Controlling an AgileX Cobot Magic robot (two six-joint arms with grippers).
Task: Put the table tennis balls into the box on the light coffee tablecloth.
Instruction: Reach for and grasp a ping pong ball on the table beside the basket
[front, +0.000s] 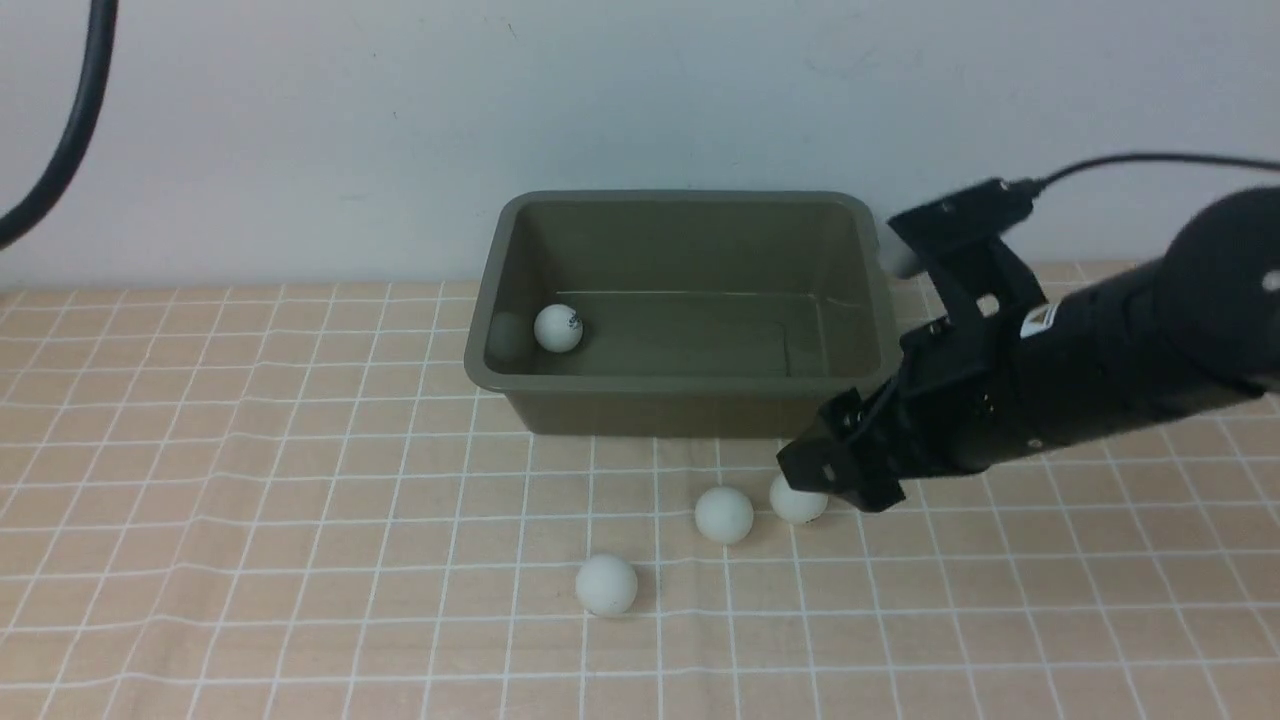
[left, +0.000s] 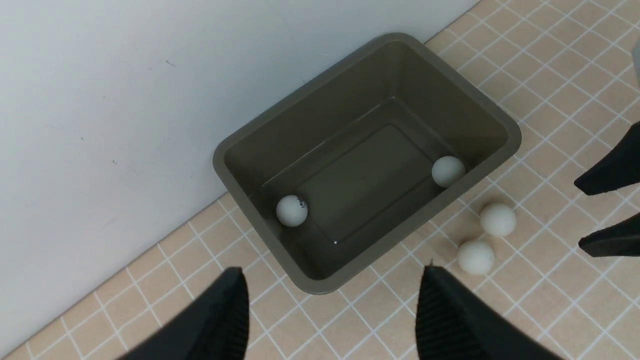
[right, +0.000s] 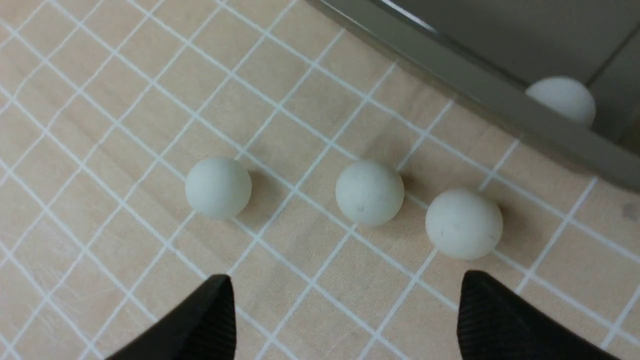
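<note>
Hovering low with jaws spread wide and empty, your right gripper (right: 345, 285) seems aligned to pinch one of three table tennis balls (right: 369, 192) on the light coffee tablecloth (front: 250, 500) just before the olive-green box (front: 690, 200), which holds two more, while the left gripper (left: 332, 280) hangs above it, jaws parted and empty.

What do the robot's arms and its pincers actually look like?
The right arm is a thick matte-black tube with a small pale label, a boxy black bracket and a thin black cable. Both the left gripper and right gripper have black, tapering fingers with ribbed faces.
</note>
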